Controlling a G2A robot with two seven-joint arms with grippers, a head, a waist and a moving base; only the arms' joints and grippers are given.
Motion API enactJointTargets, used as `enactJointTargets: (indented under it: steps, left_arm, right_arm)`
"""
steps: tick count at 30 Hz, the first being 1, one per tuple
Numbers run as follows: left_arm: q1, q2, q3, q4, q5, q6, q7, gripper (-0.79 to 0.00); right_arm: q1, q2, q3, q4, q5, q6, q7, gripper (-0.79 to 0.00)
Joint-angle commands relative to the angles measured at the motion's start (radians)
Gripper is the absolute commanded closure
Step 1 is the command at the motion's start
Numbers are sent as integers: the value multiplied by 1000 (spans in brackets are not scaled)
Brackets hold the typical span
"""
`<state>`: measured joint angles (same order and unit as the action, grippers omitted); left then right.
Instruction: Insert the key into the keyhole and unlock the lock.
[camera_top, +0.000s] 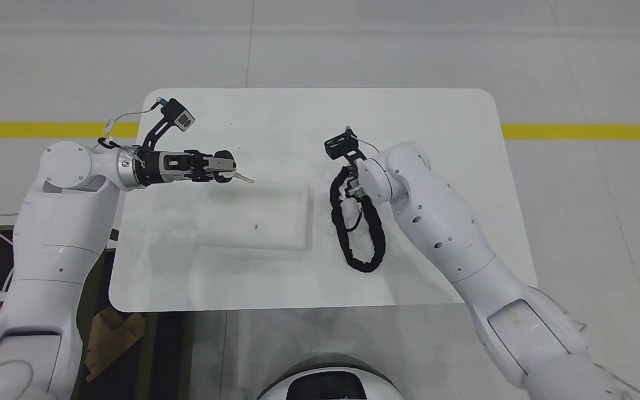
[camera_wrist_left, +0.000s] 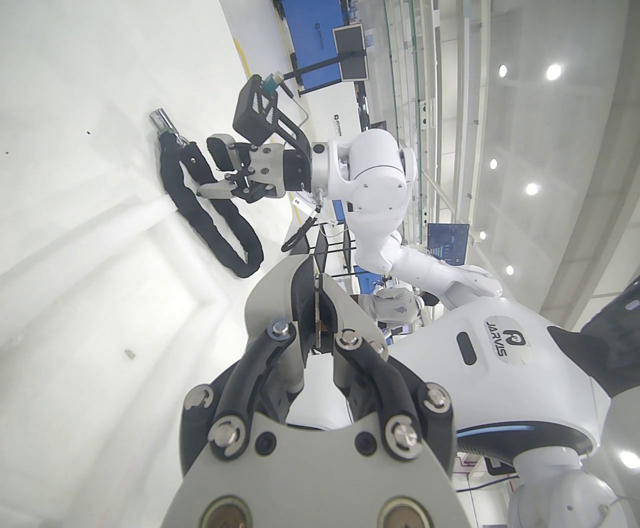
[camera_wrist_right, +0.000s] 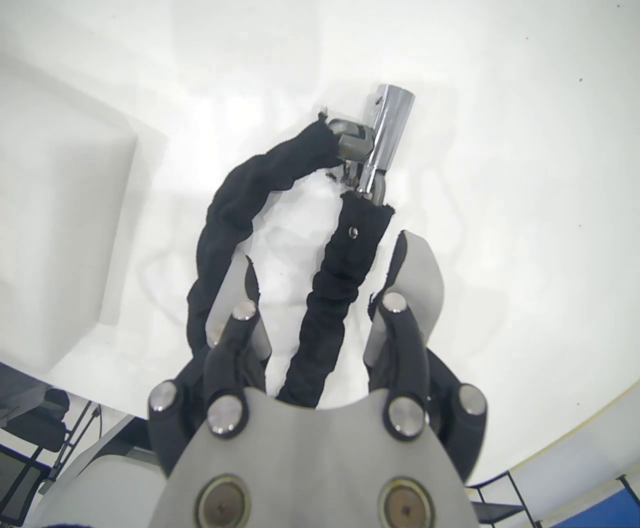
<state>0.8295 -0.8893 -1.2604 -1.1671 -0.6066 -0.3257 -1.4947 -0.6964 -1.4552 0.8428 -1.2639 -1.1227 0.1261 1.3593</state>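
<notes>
A chain lock in a black fabric sleeve (camera_top: 360, 245) lies looped on the white table right of centre. Its chrome lock cylinder (camera_wrist_right: 387, 135) rests flat at the loop's far end, also seen in the left wrist view (camera_wrist_left: 161, 120). My right gripper (camera_wrist_right: 327, 260) is open and low over the table, its fingers (camera_wrist_right: 415, 270) on either side of one sleeve strand just behind the cylinder. The left gripper (camera_top: 228, 166) is held over the table's left part, apart from the lock, shut on a small metal key (camera_wrist_left: 317, 305). The key's blade (camera_top: 243, 178) points toward the lock.
A shallow white tray (camera_top: 300, 195) is set in the table's middle, between the two grippers, with a small speck inside it (camera_wrist_left: 130, 354). The table's near edge lies close to the chain's loop.
</notes>
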Motion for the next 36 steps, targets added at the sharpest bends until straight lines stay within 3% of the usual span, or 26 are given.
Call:
enactJointTargets:
  steps: [1, 5, 11, 12, 13, 16, 24, 33, 36]
  left_arm:
    - [0, 0, 0, 0, 0, 0, 0, 0]
    - [0, 0, 0, 0, 0, 0, 0, 0]
    - [0, 0, 0, 0, 0, 0, 0, 0]
    - [0, 0, 0, 0, 0, 0, 0, 0]
    - [0, 0, 0, 0, 0, 0, 0, 0]
    - [0, 0, 0, 0, 0, 0, 0, 0]
    - [0, 0, 0, 0, 0, 0, 0, 0]
    - [0, 0, 0, 0, 0, 0, 0, 0]
    - [0, 0, 0, 0, 0, 0, 0, 0]
  right_arm:
    - [7, -14, 5, 29, -7, -7, -4, -483]
    - [16, -42, 17, 77, -39, -10, -10, -379]
    - [21, -77, 52, 137, -90, -8, -4, -345]
    - [21, -82, 62, 146, -91, -6, 1, -311]
    - [19, -87, 71, 152, -91, -10, 1, -206]
    - [13, -99, 103, 167, -91, -17, 8, 0]
    - [-24, -108, 229, 122, -82, -78, 25, 0]
    - [-135, -49, 445, -90, 169, -260, 100, 0]
    - [-145, -45, 459, -106, 165, -266, 113, 0]
